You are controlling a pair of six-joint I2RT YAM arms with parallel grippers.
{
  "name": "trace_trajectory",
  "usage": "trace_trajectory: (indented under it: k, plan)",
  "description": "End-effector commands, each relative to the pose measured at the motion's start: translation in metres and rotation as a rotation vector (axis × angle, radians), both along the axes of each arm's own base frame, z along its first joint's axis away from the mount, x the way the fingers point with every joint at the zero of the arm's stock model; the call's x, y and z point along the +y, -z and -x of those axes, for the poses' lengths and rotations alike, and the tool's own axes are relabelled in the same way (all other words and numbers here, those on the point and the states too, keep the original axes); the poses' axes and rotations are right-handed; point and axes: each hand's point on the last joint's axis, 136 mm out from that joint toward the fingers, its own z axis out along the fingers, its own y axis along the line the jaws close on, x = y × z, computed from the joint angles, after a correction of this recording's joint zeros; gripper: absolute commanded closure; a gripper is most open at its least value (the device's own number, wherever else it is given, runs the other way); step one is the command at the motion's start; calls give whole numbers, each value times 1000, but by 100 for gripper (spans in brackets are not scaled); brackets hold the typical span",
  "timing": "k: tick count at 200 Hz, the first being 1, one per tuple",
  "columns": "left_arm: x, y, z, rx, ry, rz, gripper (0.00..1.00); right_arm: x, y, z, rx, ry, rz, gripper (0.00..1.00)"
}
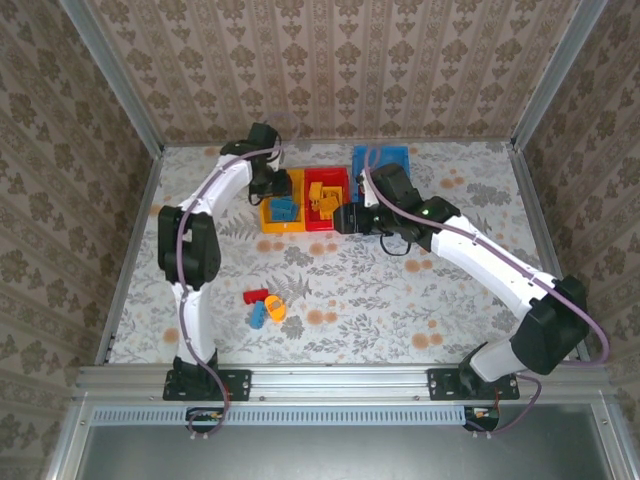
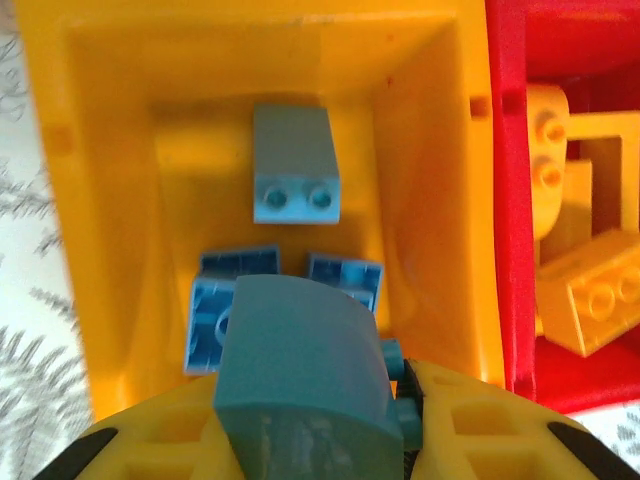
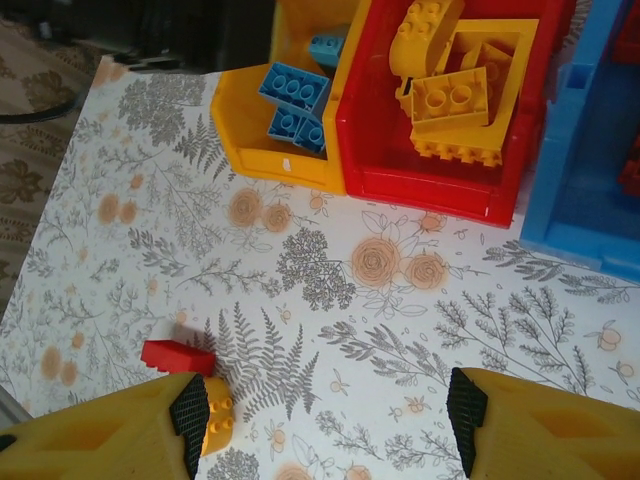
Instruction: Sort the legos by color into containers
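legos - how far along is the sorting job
Partly done. Several blue bricks lie in the yellow bin and yellow bricks in the red bin. In hand: the left fingers clamp a teal-blue brick above the yellow bin. Left: a red brick, a blue piece and an orange piece sit loose on the table; the right fingers are open beside the red bin.

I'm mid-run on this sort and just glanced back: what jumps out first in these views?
The colours are crossed: blue bricks lie in the yellow bin, and yellow bricks lie in the red bin beside it. The left gripper hangs over the yellow bin, shut on a blue curved brick. A few loose bricks sit front left on the table.
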Motion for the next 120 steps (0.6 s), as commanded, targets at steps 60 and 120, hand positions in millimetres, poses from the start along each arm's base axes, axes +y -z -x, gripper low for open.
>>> trace_trajectory:
  k: [60, 120]
  plan:
    - [-14, 17, -30, 14, -42, 25, 62, 7, 3, -3, 25, -25, 5, 33]
    - [-12, -23, -26, -50, -51, 40, 43, 12, 13, -3, 43, -51, 15, 32]
